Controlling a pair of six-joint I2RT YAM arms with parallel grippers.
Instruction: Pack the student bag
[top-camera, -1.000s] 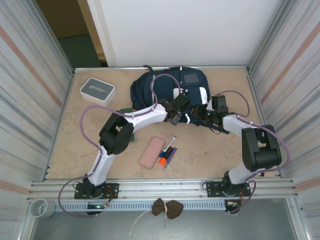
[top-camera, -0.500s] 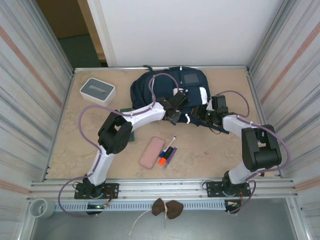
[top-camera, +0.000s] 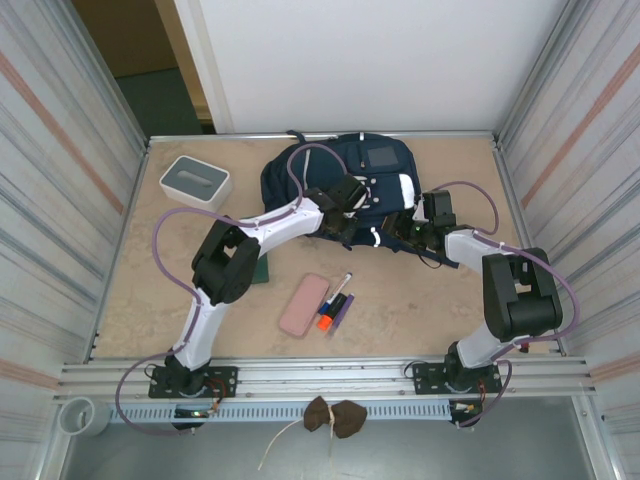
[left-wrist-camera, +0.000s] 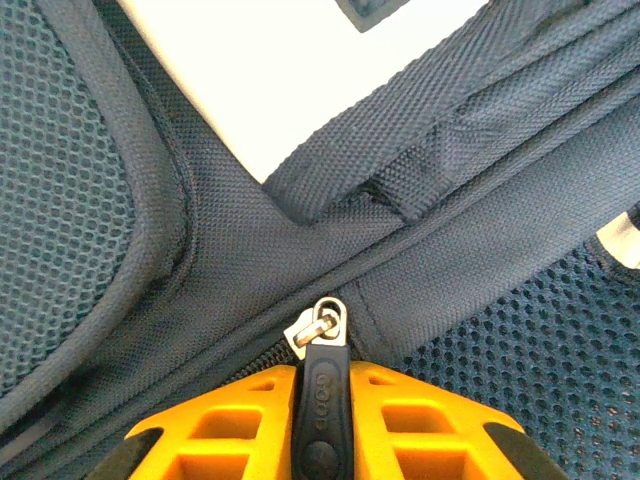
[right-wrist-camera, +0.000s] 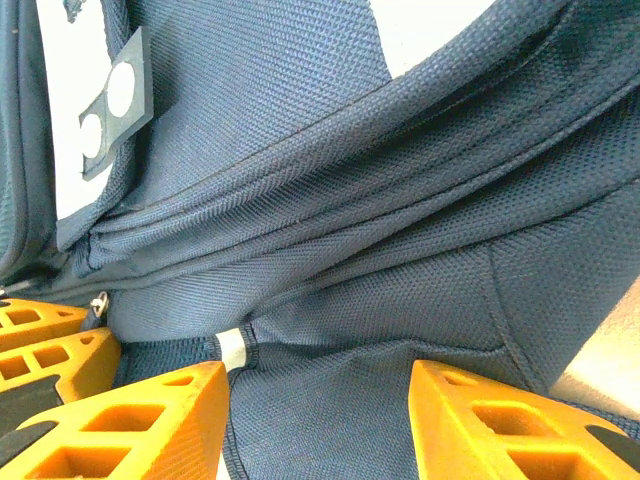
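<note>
The student bag (top-camera: 300, 175), navy with white patches and a grey front square, lies at the back middle of the table. My left gripper (top-camera: 343, 212) rests on its near side, shut on the black zipper pull (left-wrist-camera: 322, 385), which stands upright between the orange fingers (left-wrist-camera: 230, 420). Its metal ring (left-wrist-camera: 326, 322) hooks the slider on the zip seam. My right gripper (top-camera: 402, 232) is at the bag's right near corner. A fold of navy fabric (right-wrist-camera: 330, 390) fills the gap between its orange fingers (right-wrist-camera: 150, 420), which press on it from both sides.
A white-and-grey box (top-camera: 195, 181) stands at the back left. A pink case (top-camera: 303, 304) and a few markers (top-camera: 335, 300) lie in the middle front. A dark green flat thing (top-camera: 262, 268) lies under the left arm's elbow. Metal walls close in both sides.
My left gripper has moved up and to the left along the bag with the zipper pull in it. The right arm has stayed where it was.
</note>
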